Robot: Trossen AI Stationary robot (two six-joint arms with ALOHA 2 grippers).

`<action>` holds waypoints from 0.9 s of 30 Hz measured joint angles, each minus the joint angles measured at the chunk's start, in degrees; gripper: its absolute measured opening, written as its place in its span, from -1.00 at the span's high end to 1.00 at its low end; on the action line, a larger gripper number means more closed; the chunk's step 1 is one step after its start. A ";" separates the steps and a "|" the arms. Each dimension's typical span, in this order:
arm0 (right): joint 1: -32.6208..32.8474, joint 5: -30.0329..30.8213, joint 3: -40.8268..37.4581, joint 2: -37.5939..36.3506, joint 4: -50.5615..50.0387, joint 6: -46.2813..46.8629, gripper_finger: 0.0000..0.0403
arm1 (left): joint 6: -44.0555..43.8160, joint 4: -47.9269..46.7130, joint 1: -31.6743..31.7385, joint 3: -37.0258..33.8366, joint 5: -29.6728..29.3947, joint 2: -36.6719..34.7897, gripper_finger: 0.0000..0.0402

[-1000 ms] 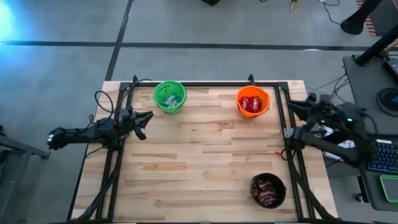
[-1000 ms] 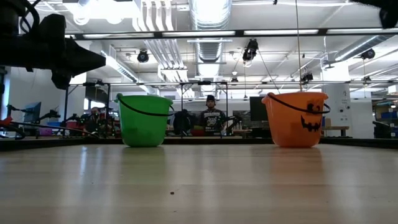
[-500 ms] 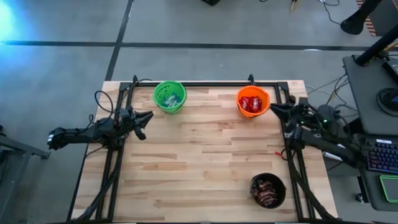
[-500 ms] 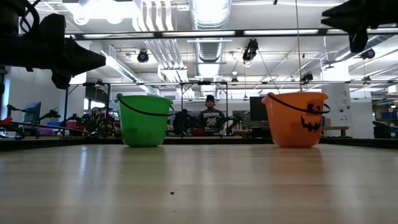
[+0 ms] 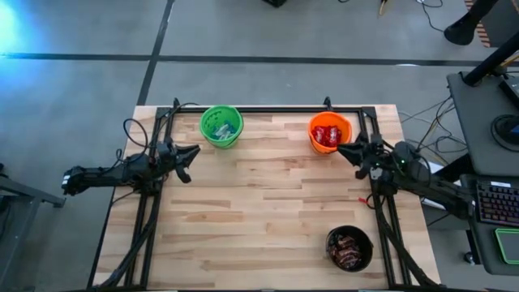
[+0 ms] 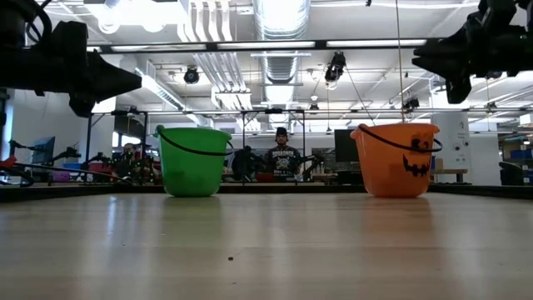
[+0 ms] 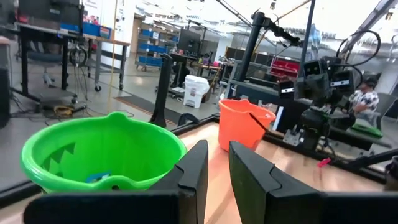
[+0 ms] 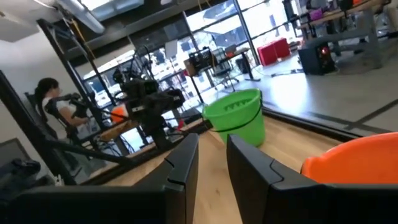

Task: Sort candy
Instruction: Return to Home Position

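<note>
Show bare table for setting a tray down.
Free: the middle of the table, bordered by green bucket, orange bucket and black bucket, plus the front-left corner. Tight: beside the orange bucket, where the right gripper hangs; left gripper near the green bucket.

Look past the wooden counter [image 5: 259, 203] and you see a grey floor [image 5: 259, 49] with a dark line [image 5: 81, 56] across it. On the right stands a desk [image 5: 478, 105] with a keyboard [image 5: 493, 204]. Far off, long lights [image 6: 375, 43] and a fat silver pipe [image 6: 279, 17] run along the ceiling, and a person [image 6: 283, 154] is there.
</note>
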 joint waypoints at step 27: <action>-0.01 -6.06 -7.20 -0.04 4.72 -1.78 0.64 | 6.77 -2.30 0.00 0.11 -0.49 0.20 0.77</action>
